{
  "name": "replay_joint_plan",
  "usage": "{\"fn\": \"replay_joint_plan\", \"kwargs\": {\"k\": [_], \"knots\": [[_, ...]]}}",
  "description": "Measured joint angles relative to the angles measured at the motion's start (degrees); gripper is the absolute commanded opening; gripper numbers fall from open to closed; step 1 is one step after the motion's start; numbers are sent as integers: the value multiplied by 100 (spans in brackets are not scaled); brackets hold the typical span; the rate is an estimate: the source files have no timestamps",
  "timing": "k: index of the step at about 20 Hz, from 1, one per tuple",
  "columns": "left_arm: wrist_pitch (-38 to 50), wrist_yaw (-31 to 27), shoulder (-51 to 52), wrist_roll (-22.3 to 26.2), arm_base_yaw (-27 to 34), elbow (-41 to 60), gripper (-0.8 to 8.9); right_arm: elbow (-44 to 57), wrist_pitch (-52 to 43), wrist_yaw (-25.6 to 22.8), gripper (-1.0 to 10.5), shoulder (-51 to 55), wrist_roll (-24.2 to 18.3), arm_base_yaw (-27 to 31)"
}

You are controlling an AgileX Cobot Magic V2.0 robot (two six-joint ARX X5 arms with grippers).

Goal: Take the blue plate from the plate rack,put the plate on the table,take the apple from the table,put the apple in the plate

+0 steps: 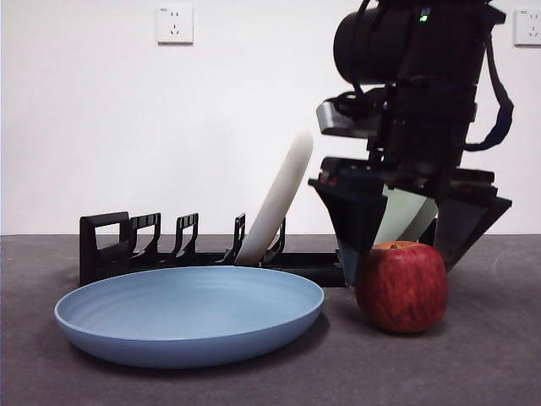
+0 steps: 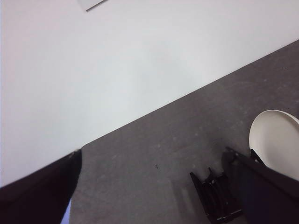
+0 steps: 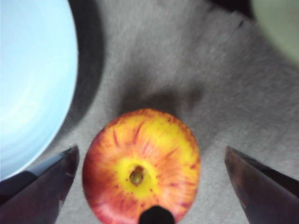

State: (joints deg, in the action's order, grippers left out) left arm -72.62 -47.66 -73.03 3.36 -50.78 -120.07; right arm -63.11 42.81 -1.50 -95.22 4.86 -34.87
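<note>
The blue plate [image 1: 190, 315] lies flat on the table [image 1: 490, 364] in front of the plate rack [image 1: 127, 245]. The apple [image 1: 402, 286] stands upright on the table just right of the plate, apart from it. My right gripper [image 1: 401, 254] hangs over the apple, open, one jaw on each side, not touching it. In the right wrist view the apple [image 3: 142, 163] sits between the spread jaws of my right gripper [image 3: 150, 156], with the blue plate [image 3: 28, 79] beside it. My left gripper [image 2: 153, 156] is open and empty, away above the rack's end [image 2: 217, 196].
A cream-white plate [image 1: 279, 194] leans in the rack; it also shows in the left wrist view [image 2: 275, 140]. A pale green plate [image 1: 406, 216] stands behind the right gripper and shows in the right wrist view [image 3: 278, 23]. A white wall with sockets [image 1: 174, 24] backs the table.
</note>
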Motion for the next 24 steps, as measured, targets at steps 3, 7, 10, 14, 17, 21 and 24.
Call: {"fn": "replay_joint_plan", "kwargs": {"k": [3, 7, 10, 14, 17, 21, 24], "knots": [[-31, 2, 0, 0, 0, 0, 503, 0, 0, 0, 371, -153, 2, 0], [-90, 2, 0, 0, 0, 0, 503, 0, -11, 0, -11, -190, 0, 0], [-190, 0, 0, 0, 0, 0, 503, 0, -9, 0, -12, -186, 2, 0], [-232, 0, 0, 0, 0, 0, 503, -4, 50, -4, -12, 210, 103, -46], [-219, 0, -2, 0, 2, 0, 503, -350, 33, 98, -12, 684, 177, -293], [-114, -7, -2, 0, 107, 0, 503, -778, -551, 1167, -13, 651, 223, -658], [-109, -13, -4, 0, 273, 0, 503, -1064, -955, 1161, -13, 391, 289, -1005]]}}
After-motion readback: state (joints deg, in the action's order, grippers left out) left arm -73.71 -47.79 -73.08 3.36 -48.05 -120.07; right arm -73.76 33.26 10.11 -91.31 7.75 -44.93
